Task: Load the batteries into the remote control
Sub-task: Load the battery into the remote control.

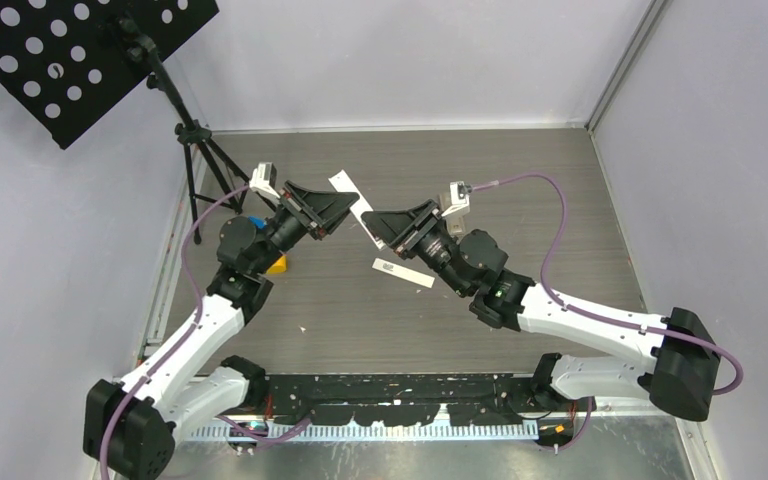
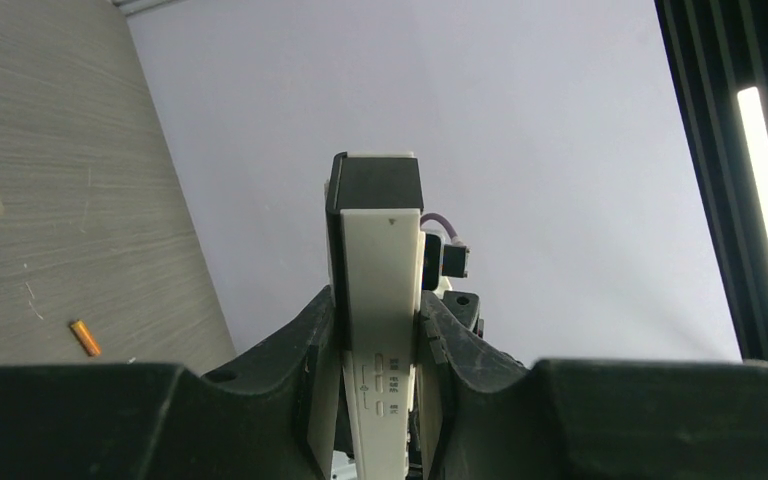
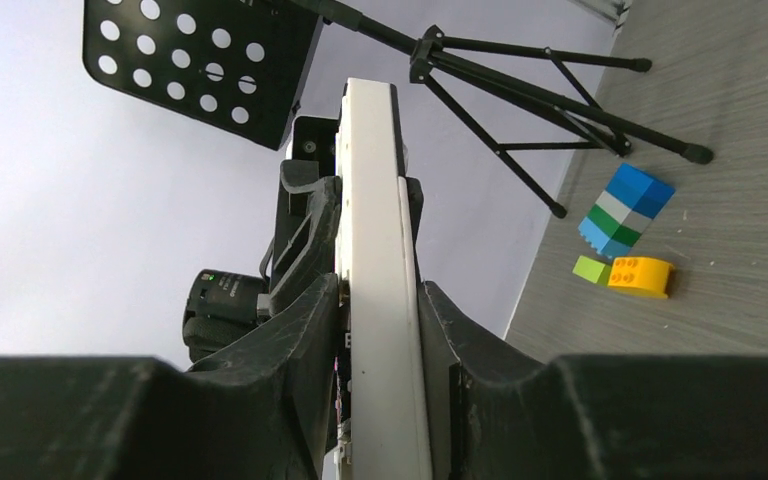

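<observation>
A long white remote control (image 1: 346, 186) is held above the table between both arms. My left gripper (image 1: 332, 213) is shut on one end, and its fingers press both flat sides of the remote control (image 2: 380, 240) in the left wrist view. My right gripper (image 1: 380, 225) grips the other end; the remote control (image 3: 372, 180) runs edge-on between its fingers (image 3: 305, 320), which touch it on both sides. One orange battery (image 2: 85, 338) lies on the table. Other batteries are out of view.
A second white flat piece (image 1: 403, 272) lies on the table below the grippers. Toy blocks sit at the left: a blue-green stack (image 3: 625, 210), a yellow one (image 3: 640, 277) and a green one (image 3: 590, 268). A black music stand (image 1: 192, 130) rises at the back left.
</observation>
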### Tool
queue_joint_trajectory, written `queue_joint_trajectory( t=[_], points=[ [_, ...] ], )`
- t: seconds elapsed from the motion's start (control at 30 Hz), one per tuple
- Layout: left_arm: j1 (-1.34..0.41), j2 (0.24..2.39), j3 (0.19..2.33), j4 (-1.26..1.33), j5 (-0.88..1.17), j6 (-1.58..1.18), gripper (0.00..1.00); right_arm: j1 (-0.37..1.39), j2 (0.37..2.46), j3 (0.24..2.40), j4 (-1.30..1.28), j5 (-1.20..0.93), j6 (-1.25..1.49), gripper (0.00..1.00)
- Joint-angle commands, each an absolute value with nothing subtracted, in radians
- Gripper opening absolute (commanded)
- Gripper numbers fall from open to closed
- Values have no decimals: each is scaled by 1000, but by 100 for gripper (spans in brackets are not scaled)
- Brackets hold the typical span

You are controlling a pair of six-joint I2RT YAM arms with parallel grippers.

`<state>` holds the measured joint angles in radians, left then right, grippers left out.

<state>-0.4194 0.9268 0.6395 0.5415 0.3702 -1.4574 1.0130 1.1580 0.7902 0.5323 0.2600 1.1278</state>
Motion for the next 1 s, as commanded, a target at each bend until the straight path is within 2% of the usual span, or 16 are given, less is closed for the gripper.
queue_joint_trajectory(
  t=[0.0, 0.1, 0.17, 0.2, 0.27, 0.33, 0.43, 0.67, 0.83, 0.97],
  points=[
    [-414, 954, 648, 682, 354, -1532, 0, 1021, 1143, 754, 591, 232, 984, 30],
    [-414, 972, 640, 707, 361, -1561, 0, 1022, 1140, 747, 585, 236, 961, 29],
    [-414, 975, 635, 701, 363, -1555, 0, 1018, 1136, 746, 575, 245, 969, 33],
    [-414, 977, 630, 703, 362, -1551, 0, 1015, 1135, 749, 564, 246, 981, 39],
    [-414, 976, 613, 714, 363, -1542, 0, 997, 1134, 755, 553, 225, 1012, 57],
    [-414, 976, 596, 735, 367, -1522, 0, 970, 1135, 752, 559, 197, 1056, 71],
    [-414, 970, 577, 734, 390, -1463, 0, 928, 1138, 740, 598, 120, 1103, 77],
    [-413, 949, 547, 708, 467, -1311, 0, 870, 1105, 709, 609, -39, 1096, 79],
    [-413, 913, 549, 668, 512, -1241, 0, 850, 1063, 726, 442, -126, 991, 73],
    [-413, 877, 549, 600, 541, -1176, 0, 829, 1010, 746, 243, -65, 941, 68]
  ],
)
